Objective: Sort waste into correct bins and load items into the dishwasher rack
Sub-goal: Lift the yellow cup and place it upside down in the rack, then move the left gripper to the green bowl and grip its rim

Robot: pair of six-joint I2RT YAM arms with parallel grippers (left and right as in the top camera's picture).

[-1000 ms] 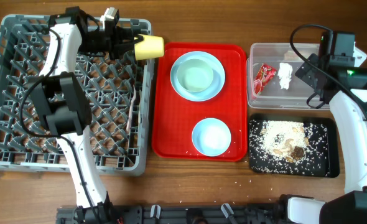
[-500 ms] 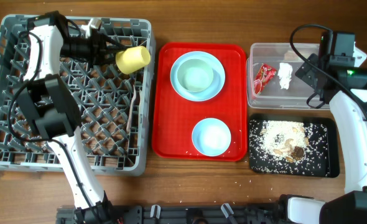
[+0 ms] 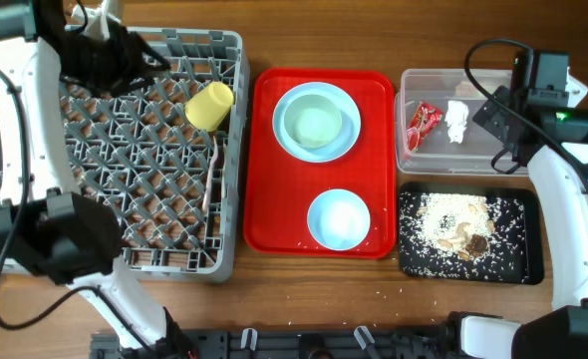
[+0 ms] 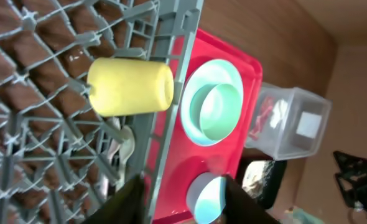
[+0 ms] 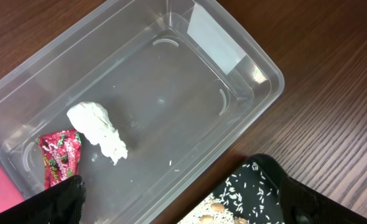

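The yellow cup (image 3: 209, 105) lies on its side on the grey dishwasher rack (image 3: 35, 229) near its right wall, also in the left wrist view (image 4: 130, 86). My left gripper (image 3: 140, 62) is open and empty, up and left of the cup (image 4: 183, 205). A cream spoon (image 3: 211, 179) lies in the rack. The pale green bowl (image 3: 314, 125) sits on the light blue plate (image 3: 346, 138). The small blue bowl (image 3: 339, 217) stands below them. My right gripper (image 5: 177, 205) is open over the clear tub (image 3: 473, 160), which holds the red wrapper (image 5: 60, 155) and tissue (image 5: 99, 130).
The plate and bowls stand on a flat red tray (image 3: 284, 229) between rack and bins. The black tray (image 3: 518, 264) with rice and brown bits sits in front of the clear tub. A few rice grains lie in the clear tub.
My left gripper has let go of the yellow cup and drawn back left over the rack. The cup now lies on the rack. The right arm has not moved.
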